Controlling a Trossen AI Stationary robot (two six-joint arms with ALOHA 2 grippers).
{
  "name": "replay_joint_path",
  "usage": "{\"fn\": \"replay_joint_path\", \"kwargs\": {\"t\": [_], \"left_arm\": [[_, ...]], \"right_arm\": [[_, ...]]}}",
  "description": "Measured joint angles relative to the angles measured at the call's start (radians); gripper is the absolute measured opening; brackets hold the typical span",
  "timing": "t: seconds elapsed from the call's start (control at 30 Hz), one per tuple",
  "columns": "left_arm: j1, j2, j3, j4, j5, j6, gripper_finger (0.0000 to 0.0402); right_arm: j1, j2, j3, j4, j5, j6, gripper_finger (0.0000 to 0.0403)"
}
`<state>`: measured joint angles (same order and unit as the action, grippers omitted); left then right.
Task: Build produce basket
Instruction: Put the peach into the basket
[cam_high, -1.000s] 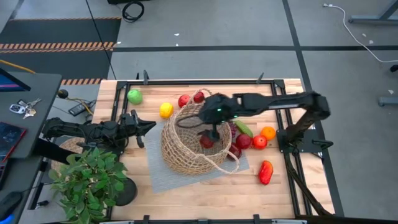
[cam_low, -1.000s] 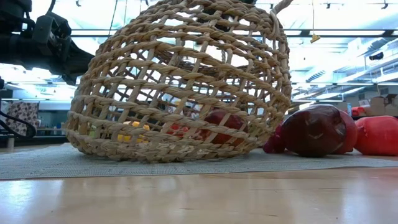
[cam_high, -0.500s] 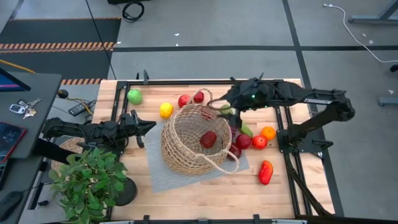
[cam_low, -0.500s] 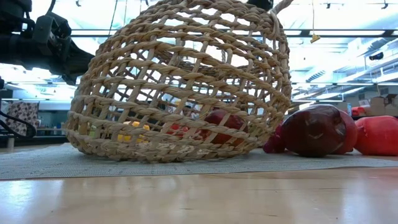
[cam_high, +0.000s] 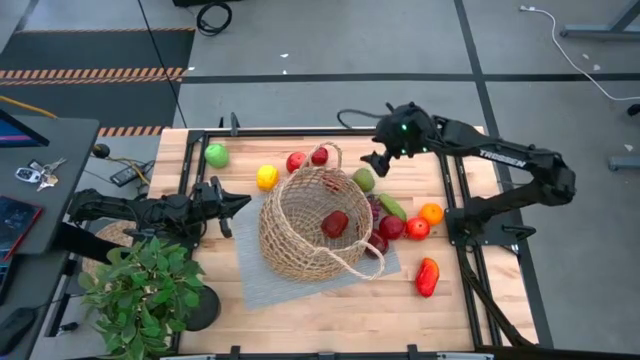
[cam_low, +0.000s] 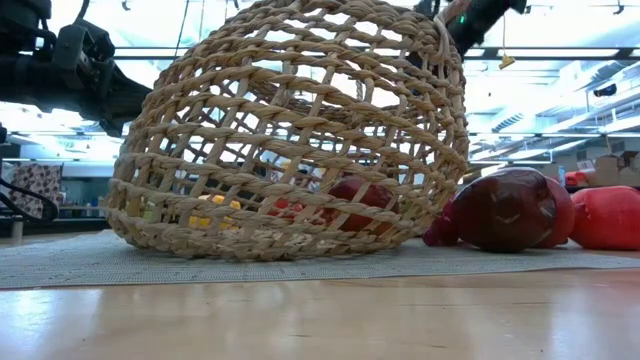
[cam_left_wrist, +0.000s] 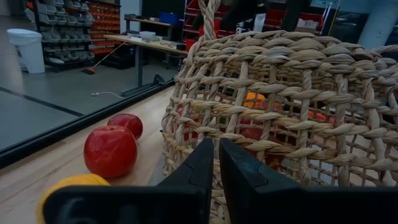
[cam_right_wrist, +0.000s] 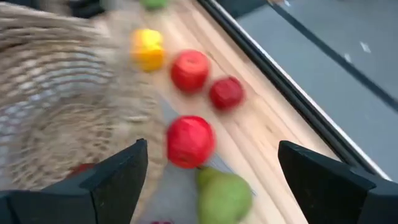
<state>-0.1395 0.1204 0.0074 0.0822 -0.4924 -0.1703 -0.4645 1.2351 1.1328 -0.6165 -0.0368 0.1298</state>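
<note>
Lying lowest in the high view, a red pepper (cam_high: 427, 276) sits alone on bare wood at lower right, untouched. Above it, at frame centre, the basket (cam_high: 290, 250) rests on the grey mat (cam_high: 262, 283), and one dark red fruit (cam_high: 335, 223) now lies inside it; a second ago the right gripper (cam_high: 377, 162) hung over the basket mouth, so that piece reads as freshly dropped. Since then the right arm has swung up and away and is now at upper centre right, past the basket's far rim, fingers spread wide with nothing between them; the right wrist view shows a green pear (cam_right_wrist: 222, 197) and red apples just ahead of it. More produce clusters right of the basket: reds (cam_high: 392, 227), an orange (cam_high: 431, 212). At left centre the left gripper (cam_high: 233, 203) waits beside the basket wall, fingers pressed together on nothing, unmoved. Farther up the frame: lemon (cam_high: 267, 177), green apple (cam_high: 216, 154). Judgement: one item in, most still out; the pear looks like the next likely pick.
</note>
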Motion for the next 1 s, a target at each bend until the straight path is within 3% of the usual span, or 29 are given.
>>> {"fn": "replay_joint_path", "kwargs": {"t": [0.3,0.57,1.0], "left_arm": [[0.000,0.000,0.000,0.000,0.000,0.000,0.0040],[0.000,0.000,0.000,0.000,0.000,0.000,0.0032],[0.000,0.000,0.000,0.000,0.000,0.000,0.0035]], "right_arm": [[-0.129,0.134,-0.001,0.018,-0.059,-0.004,0.0364],[-0.210,0.253,0.000,0.149,-0.275,-0.091,0.0364],[-0.225,0.426,0.006,0.365,-0.305,-0.181,0.0376]]}}
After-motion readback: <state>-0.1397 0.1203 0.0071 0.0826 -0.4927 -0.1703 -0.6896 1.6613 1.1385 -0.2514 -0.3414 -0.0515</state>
